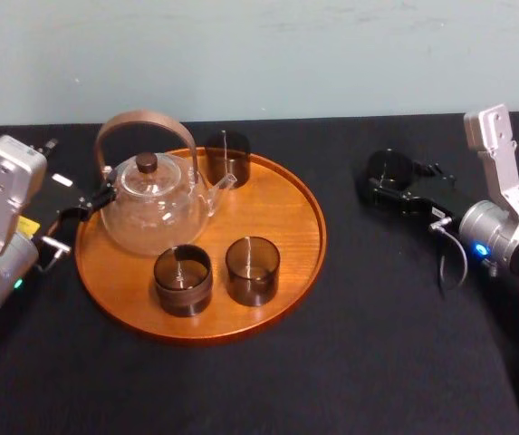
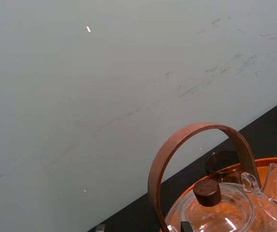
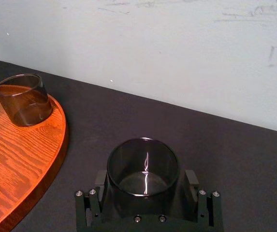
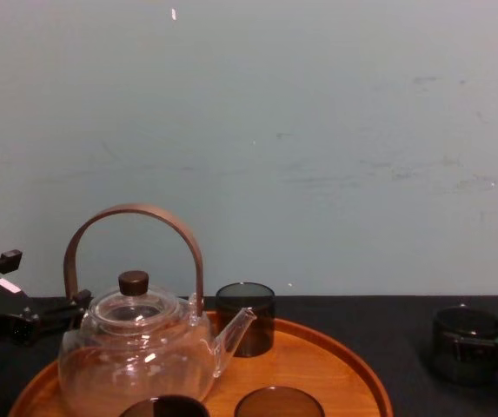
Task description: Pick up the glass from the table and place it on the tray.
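Observation:
A smoky dark glass (image 1: pixel 390 167) stands on the black table (image 1: pixel 377 353), to the right of the round orange-brown tray (image 1: pixel 288 237). My right gripper (image 1: pixel 388 179) reaches in from the right, one finger on each side of that glass. The right wrist view shows the glass (image 3: pixel 143 169) sitting between the fingers (image 3: pixel 101 180), which stand open just clear of its sides. In the chest view this glass (image 4: pixel 464 340) is low on the right. My left gripper (image 1: pixel 85 210) hovers open at the tray's left rim, beside the glass teapot (image 1: pixel 155 213).
Three more dark glasses stand on the tray: one at the back (image 1: pixel 227 156), two at the front (image 1: pixel 183 279) (image 1: pixel 253 269). The teapot's tall wooden handle (image 1: pixel 146 122) arches over it. A pale wall closes off the table's far edge.

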`<state>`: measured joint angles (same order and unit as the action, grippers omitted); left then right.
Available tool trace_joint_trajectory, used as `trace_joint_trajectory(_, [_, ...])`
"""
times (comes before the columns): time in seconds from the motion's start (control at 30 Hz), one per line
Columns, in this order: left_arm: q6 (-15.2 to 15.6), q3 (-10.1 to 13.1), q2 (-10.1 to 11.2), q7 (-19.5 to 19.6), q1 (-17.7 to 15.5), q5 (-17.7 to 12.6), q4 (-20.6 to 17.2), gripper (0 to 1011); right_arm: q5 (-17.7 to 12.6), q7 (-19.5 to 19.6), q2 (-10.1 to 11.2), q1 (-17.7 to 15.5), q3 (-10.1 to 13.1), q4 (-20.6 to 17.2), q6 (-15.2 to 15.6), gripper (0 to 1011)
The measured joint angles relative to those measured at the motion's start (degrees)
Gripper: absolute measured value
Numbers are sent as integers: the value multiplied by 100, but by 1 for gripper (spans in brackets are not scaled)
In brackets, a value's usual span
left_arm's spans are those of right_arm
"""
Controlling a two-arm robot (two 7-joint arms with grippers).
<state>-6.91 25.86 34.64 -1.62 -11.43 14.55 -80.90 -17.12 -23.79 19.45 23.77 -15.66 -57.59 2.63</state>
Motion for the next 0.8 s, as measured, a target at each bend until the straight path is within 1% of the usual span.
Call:
trace_joint_trajectory(0.53, [0,0,0,0,0,0,0,1010,44,-120,-169,372,-37,521,-77,1002])
trace_joint_trajectory(0.8, [0,0,0,0,0,0,0,1010,53,-123,-174,393,-41,548,-78,1002])
